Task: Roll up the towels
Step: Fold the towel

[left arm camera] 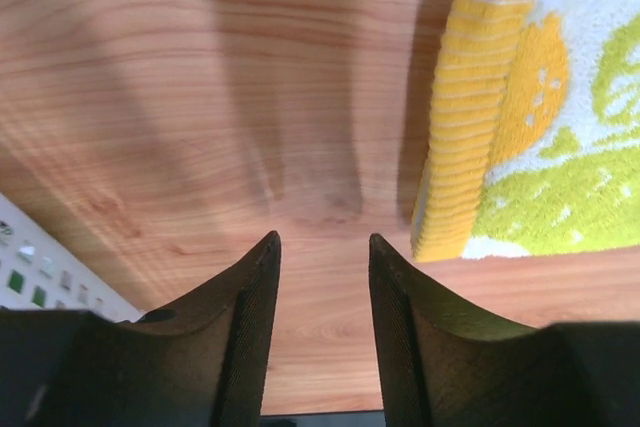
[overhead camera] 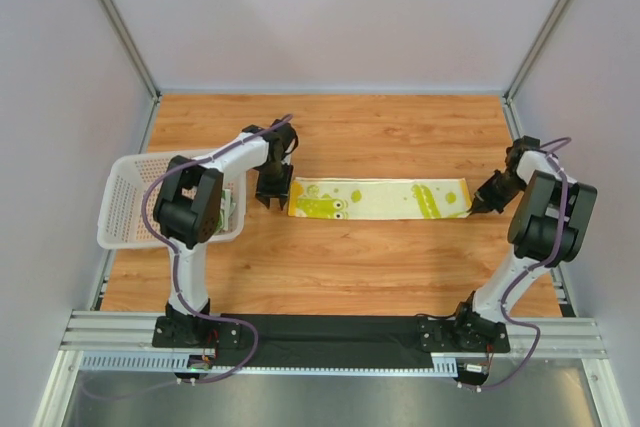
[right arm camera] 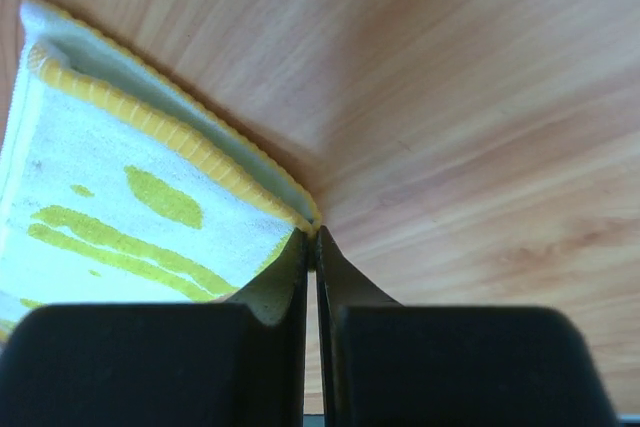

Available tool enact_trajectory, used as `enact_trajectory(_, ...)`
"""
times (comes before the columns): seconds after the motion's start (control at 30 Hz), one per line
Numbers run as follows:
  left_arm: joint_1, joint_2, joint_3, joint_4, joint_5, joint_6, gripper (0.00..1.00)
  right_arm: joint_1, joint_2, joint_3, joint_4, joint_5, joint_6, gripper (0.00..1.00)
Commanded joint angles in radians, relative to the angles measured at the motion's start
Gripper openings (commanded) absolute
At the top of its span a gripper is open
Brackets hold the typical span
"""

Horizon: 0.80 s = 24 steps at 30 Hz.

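Observation:
The lime-yellow towel lies flat on the wooden table as a long folded strip, white with lime prints and yellow edging. My left gripper is open and empty, low over bare wood just left of the towel's left end; its jaws stand apart with nothing between them. My right gripper is shut on the towel's right near corner, its tips pinching the yellow edge of the towel. Something green and white shows in the basket behind the left arm.
A white mesh basket stands at the table's left edge, close beside the left arm; its corner shows in the left wrist view. Grey walls and metal posts enclose the table on three sides.

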Motion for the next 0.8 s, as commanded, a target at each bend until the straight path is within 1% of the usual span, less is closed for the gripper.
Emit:
enact_trajectory(0.0,-0.024,-0.063,0.045,-0.027,0.048,-0.008,0.48,0.001,-0.074,0.042,-0.037,0.111,-0.026,0.0)
enact_trajectory(0.13,-0.024,-0.106,0.06,-0.049,0.051,-0.009,0.52,0.057,-0.098,0.061,-0.054,0.149,-0.034,0.0)
enact_trajectory(0.27,-0.024,-0.159,0.094,-0.089,0.039,-0.015,0.53,0.12,-0.134,0.104,-0.086,0.208,-0.041,0.0)
enact_trajectory(0.4,-0.024,-0.207,0.109,-0.107,0.042,-0.026,0.53,0.207,-0.143,0.218,-0.14,0.29,-0.06,0.0)
enact_trajectory(0.5,-0.024,-0.23,0.123,-0.127,0.053,-0.038,0.53,0.29,-0.144,0.268,-0.169,0.332,-0.068,0.0)
enact_trajectory(0.57,-0.024,-0.248,0.131,-0.138,0.06,-0.05,0.53,0.364,-0.141,0.313,-0.183,0.349,-0.068,0.0)
enact_trajectory(0.6,-0.022,-0.254,0.131,-0.144,0.06,-0.055,0.53,0.431,-0.141,0.339,-0.188,0.362,-0.072,0.0)
enact_trajectory(0.7,-0.02,-0.277,0.129,-0.159,0.059,-0.073,0.54,0.52,-0.137,0.37,-0.194,0.39,-0.081,0.0)
enact_trajectory(0.73,-0.019,-0.287,0.122,-0.161,0.057,-0.081,0.54,0.578,-0.134,0.388,-0.197,0.402,-0.083,0.0)
enact_trajectory(0.77,-0.016,-0.302,0.116,-0.162,0.057,-0.084,0.54,0.605,-0.129,0.396,-0.194,0.399,-0.086,0.0)
